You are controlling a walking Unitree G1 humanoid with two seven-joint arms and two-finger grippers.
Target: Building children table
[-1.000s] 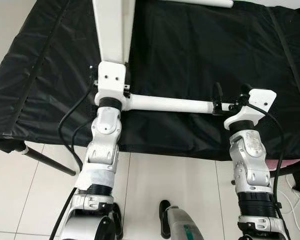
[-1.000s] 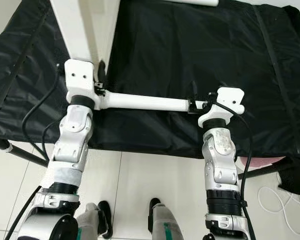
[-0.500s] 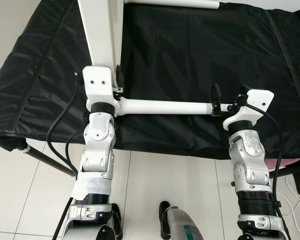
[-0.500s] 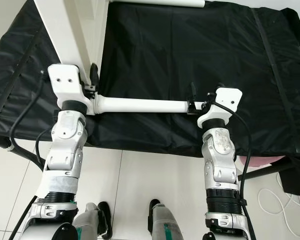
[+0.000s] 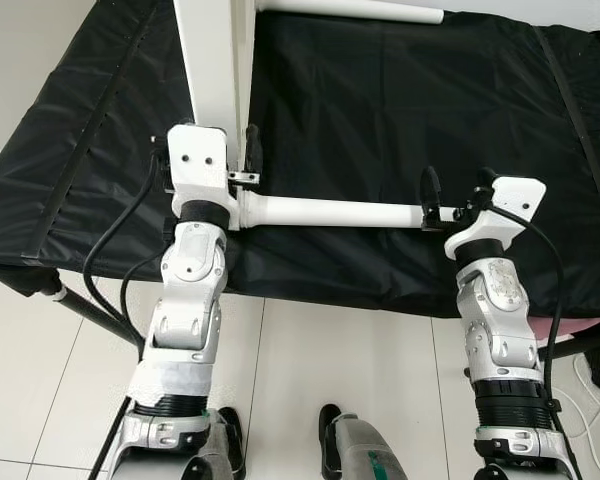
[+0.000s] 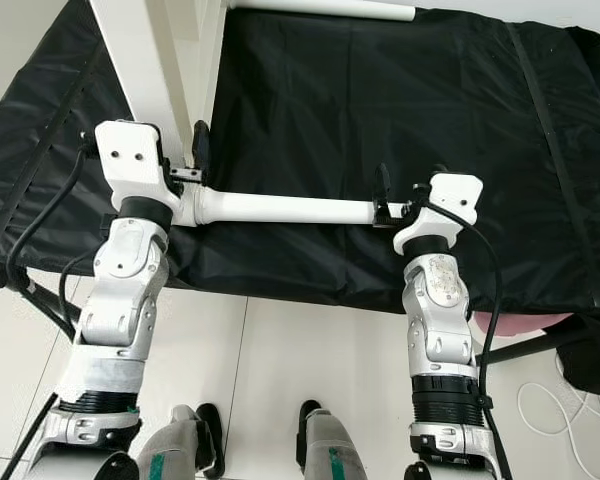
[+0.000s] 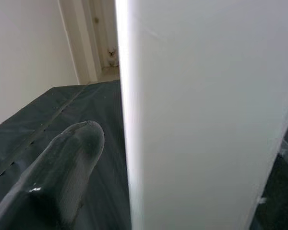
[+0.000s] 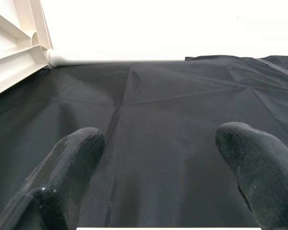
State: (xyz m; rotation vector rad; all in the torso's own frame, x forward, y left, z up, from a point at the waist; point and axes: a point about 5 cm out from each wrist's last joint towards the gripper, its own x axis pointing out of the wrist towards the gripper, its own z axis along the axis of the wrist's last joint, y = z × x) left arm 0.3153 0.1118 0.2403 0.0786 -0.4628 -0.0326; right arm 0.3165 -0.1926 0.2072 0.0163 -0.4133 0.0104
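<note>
Over the black-covered table (image 5: pixel 400 110) above white floor tiles (image 5: pixel 350 370), our left end effector (image 5: pixel 242 158) is open around the white panel (image 5: pixel 215 60), shifted left since before; our right end effector (image 5: pixel 455 190) gapes wide.

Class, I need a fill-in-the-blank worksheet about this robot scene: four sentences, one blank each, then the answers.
1. The work surface is covered by a ____ cloth.
2. The left gripper is open around the edge of a flat ____ panel.
3. The right gripper has its fingers ____ around the end of the white leg.
4. The floor under the robot is laid with pale ____.

Answers: black; white; open; tiles
</note>
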